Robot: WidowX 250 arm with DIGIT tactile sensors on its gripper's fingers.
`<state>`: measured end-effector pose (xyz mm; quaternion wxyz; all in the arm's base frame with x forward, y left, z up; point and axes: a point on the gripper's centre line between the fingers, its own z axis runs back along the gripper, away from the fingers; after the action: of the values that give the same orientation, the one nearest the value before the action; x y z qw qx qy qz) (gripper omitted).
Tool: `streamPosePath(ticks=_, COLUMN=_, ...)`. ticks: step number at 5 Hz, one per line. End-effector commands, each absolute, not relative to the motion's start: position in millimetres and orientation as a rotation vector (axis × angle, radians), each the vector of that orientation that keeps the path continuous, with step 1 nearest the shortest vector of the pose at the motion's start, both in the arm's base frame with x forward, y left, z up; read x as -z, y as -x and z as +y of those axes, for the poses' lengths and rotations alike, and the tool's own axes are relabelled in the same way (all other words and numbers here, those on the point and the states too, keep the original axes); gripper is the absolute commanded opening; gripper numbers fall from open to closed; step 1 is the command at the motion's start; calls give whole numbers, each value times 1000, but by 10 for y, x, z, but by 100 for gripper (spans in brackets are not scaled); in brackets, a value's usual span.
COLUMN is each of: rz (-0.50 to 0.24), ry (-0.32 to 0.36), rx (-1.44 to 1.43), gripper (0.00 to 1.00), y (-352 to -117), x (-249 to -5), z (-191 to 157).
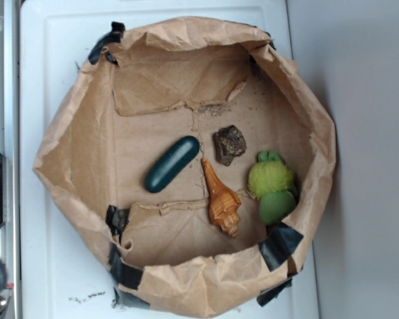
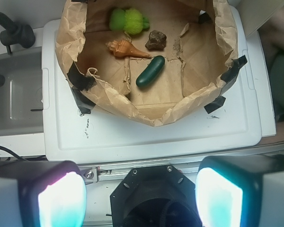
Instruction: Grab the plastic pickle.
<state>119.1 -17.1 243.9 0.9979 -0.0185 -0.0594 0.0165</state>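
Observation:
The plastic pickle (image 1: 172, 164) (image 2: 150, 71) is a smooth dark green capsule lying tilted on the floor of a brown paper-bag basin (image 1: 60, 159) (image 2: 71, 38). It rests left of the orange seashell (image 1: 221, 199) (image 2: 125, 48) in the exterior view. My gripper (image 2: 139, 196) is seen only in the wrist view, high and well back from the basin, over the robot's base. Its two glowing pads (image 2: 61, 201) stand wide apart with nothing between them. The exterior view does not show the gripper.
A dark rock (image 1: 229, 144) (image 2: 155, 40), a fuzzy lime-green ball toy (image 1: 270, 177) (image 2: 128, 21) and a light green rounded piece (image 1: 276, 207) lie in the basin too. The basin's crumpled walls rise around everything. It stands on a white board (image 2: 156, 137); a grey sink (image 2: 14, 94) lies beside it.

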Motion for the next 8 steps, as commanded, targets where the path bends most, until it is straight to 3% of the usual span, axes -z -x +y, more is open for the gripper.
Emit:
streamPosePath(ticks=1, rz=-119, ry=37, rx=-33, gripper=100, y=-1191, x=-2439, z=-171)
streamPosePath(ticks=3, rz=-200, ry=50, rx=-251, gripper=100, y=-2197, x=-2427, z=-377)
streamPosePath(ticks=6, rz=-200, ry=50, rx=-251, gripper=100, y=-2197, x=-2427, z=-377)
streamPosePath(ticks=8, rz=-227, ry=-34, rx=-237, gripper=100, y=-2610, x=-1432, z=1)
